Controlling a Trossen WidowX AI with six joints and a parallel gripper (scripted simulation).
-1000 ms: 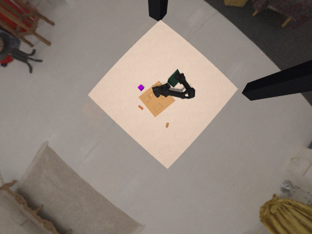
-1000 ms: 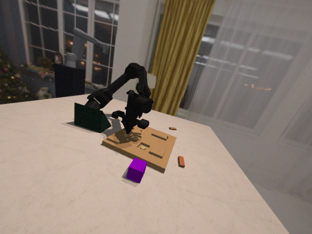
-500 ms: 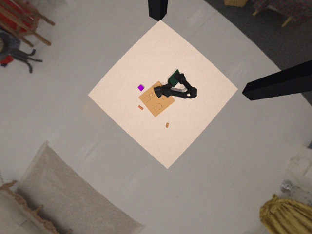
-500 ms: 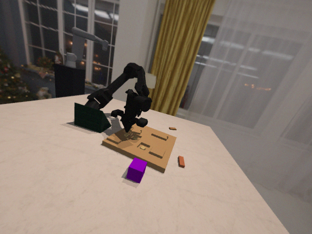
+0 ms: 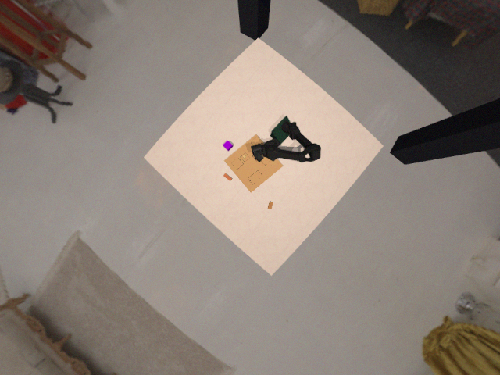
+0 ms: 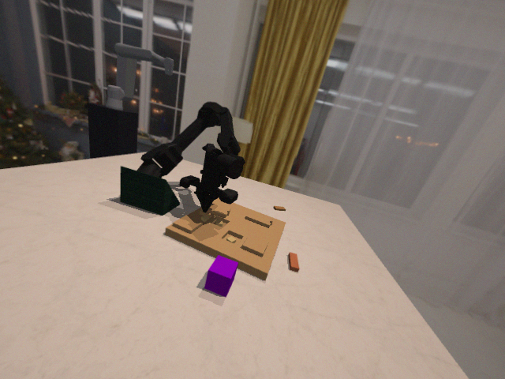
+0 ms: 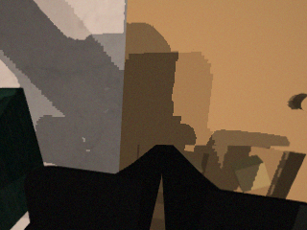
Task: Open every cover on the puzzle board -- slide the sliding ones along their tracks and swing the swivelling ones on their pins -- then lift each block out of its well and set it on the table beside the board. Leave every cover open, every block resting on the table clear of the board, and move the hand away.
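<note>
The tan puzzle board (image 5: 268,167) (image 6: 275,231) (image 7: 240,57) lies on the table in front of the dark green wedge beside the arm's base (image 5: 281,128) (image 6: 144,191). My gripper (image 5: 255,151) (image 6: 205,208) (image 7: 164,149) is shut with nothing between the fingers. Its tips point down at the board's corner nearest the base, beside a raised cover (image 7: 149,96) (image 6: 185,225). A pale yellow block (image 5: 244,156) (image 6: 231,238) (image 7: 254,176) sits in an open well just beside the tips. A purple cube (image 5: 227,145) (image 6: 221,275) and two orange blocks (image 5: 228,176) (image 6: 293,261), (image 5: 269,205) (image 6: 279,208) lie on the table off the board.
Two more raised covers (image 6: 257,221) (image 6: 255,246) sit on the board's far half. A black post (image 5: 253,18) stands at the table's far corner and a black beam (image 5: 448,135) reaches toward its right corner. The table edge (image 6: 367,245) falls off to the right.
</note>
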